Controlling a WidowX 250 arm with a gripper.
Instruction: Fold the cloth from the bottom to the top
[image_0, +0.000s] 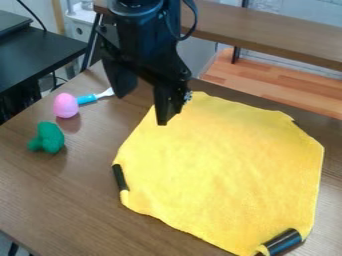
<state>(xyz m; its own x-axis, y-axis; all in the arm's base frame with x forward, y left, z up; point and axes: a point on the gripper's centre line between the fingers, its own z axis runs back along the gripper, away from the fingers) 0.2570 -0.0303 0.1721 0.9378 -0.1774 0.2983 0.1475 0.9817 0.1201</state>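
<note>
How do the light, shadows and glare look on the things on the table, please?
In the camera view, the yellow cloth is softly and fairly evenly lit; dim dark patches lie on the table below the pink egg and the green toy; a paler highlight runs along the black cylinder at the cloth's lower right.

A black WidowX 250 robot arm (150, 47) hangs into the camera view from the top edge, left of center, its two-finger pincer (142, 109) pointing downward at a slant. The black fingers (162, 106) stand spread, a wide gap between them and nothing in their grip. One finger is at the left of the view; the other, to the right, reaches lower in the frame. Small metallic fittings (188, 95) show beside the right-hand finger, while a dark cable (194, 21) loops along the arm's upper right side.
</note>
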